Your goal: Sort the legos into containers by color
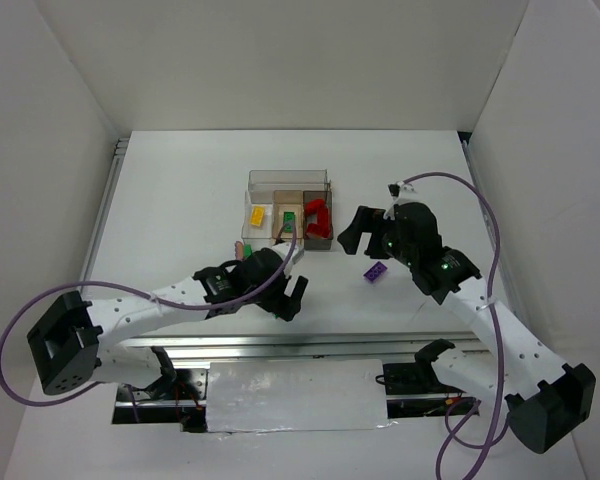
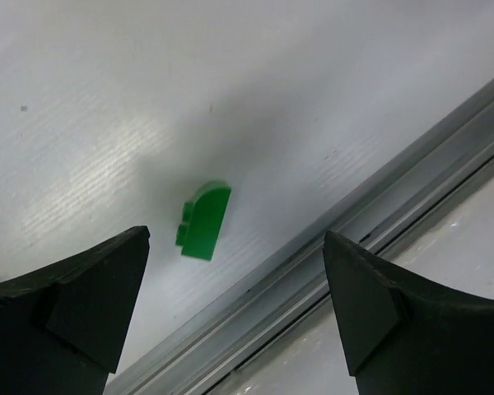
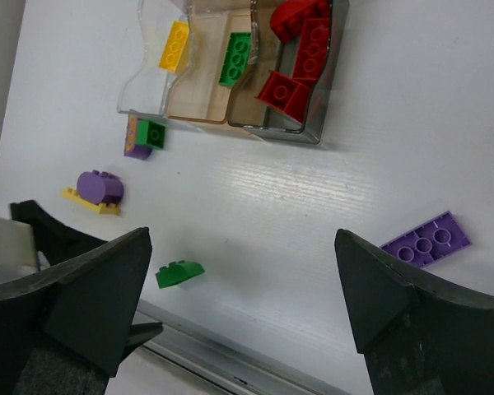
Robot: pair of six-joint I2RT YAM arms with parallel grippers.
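The containers (image 1: 290,200) stand mid-table. In the right wrist view a yellow lego (image 3: 174,45) lies in the clear bin, a green lego (image 3: 235,58) in the tan bin (image 3: 199,103), and red legos (image 3: 300,58) in the dark bin. Loose on the table are a green rounded lego (image 2: 204,220), also seen in the right wrist view (image 3: 179,273), a purple plate (image 1: 376,271), a green-on-purple stack (image 3: 140,136) and a purple dome on a yellow plate (image 3: 99,189). My left gripper (image 2: 235,288) is open above the green rounded lego. My right gripper (image 3: 243,247) is open and empty, right of the bins.
The table's metal front rail (image 2: 379,206) runs just beside the green rounded lego. White walls enclose the table on three sides. The left arm (image 1: 150,305) reaches across the near-left table, and its gripper (image 1: 292,298) hides the green rounded lego from above.
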